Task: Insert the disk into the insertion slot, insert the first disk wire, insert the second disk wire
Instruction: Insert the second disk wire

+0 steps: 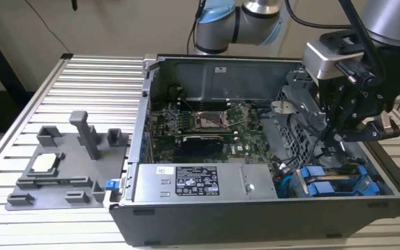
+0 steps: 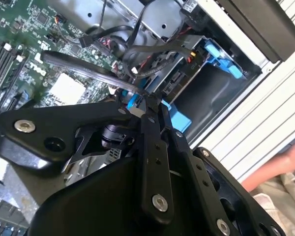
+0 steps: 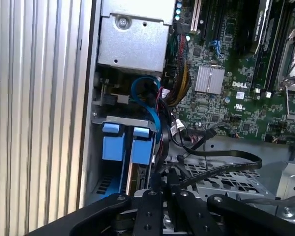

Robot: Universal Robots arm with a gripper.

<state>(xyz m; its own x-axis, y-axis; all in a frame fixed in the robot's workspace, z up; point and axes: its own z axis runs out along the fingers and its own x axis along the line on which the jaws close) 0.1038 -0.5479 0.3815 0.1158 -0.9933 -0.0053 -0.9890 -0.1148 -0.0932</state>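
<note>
Open computer case point(image 1: 255, 219) on slatted table point(image 1: 89, 83). Arm point(image 1: 387, 21) reaches into its drive corner. Two blue-fronted drives point(image 1: 335, 182) seated side by side in bay. Fingers point(image 2: 142, 96) clenched on black wire point(image 2: 88, 66) above them.

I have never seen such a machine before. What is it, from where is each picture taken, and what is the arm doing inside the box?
The machine is a robot arm with a black gripper at its end. It works in an open computer case that lies on a ribbed metal table. The exterior view comes from a camera off the arm. Both wrist views come from cameras riding on the arm, so they look past the gripper's black links into the case. Beside the case, at the exterior view's left, lies a grey holder plate. Inside are the green circuit board and blue drive carriers. The gripper is lowered by the drive bay, and in the second wrist view its tip meets a flat dark cable.
</note>
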